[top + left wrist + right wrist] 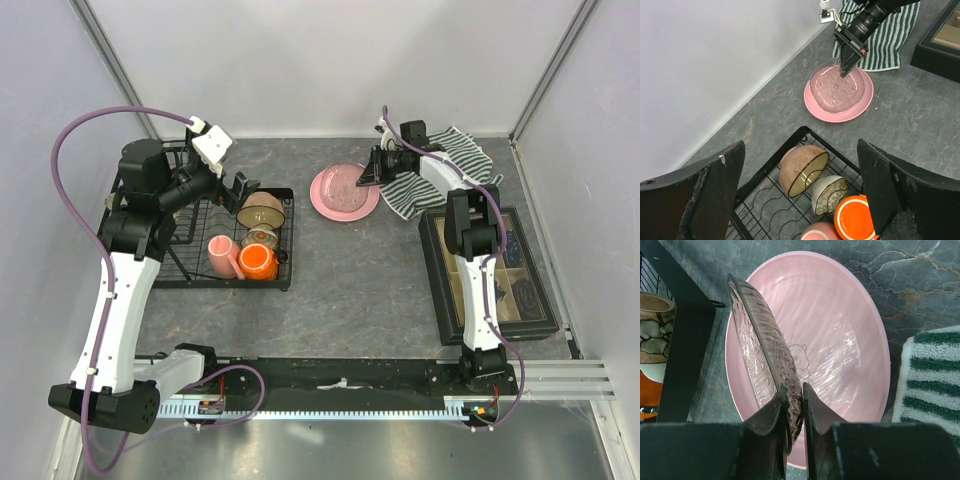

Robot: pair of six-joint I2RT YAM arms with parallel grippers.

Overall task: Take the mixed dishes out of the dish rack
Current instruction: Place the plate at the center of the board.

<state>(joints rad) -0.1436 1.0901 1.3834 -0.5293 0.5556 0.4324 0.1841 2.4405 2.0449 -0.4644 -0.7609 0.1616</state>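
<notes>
1. the right gripper (792,395) has its two fingers pressed in on the rim of the small patterned oval dish (757,335), so it's pinching that dish by one edge.
2. the dish is see-through with a pinkish tint. it's tilted up on edge over the pink round plate (840,340). whether its low edge is actually touching the plate is hard to tell.
3. the plate lies flat on the grey table (350,290), out of the rack, between the dish rack (200,272) and a green-and-white striped towel (455,160). the plate's far-right rim is just beside the towel.
4. the left gripper (801,150) is spread wide and holding nothing. it hangs above the rack's basket end, looking down at the dishes in there.
5. there are four pieces in clear view in the rack:
   - the tan-brown bowl (802,169) is tipped on its side
   - the small floral bowl (829,192) is right next to it, also tipped
   - the orange mug (855,220) is touching the floral bowl
   - the pink mug (221,255) is beside the orange one, toward the flat tray part
6. the rack sits on the left side of the table, close to the left arm.
7. the dark compartmented box (437,270) is over on the right by the right arm, well apart from the plate.
</notes>
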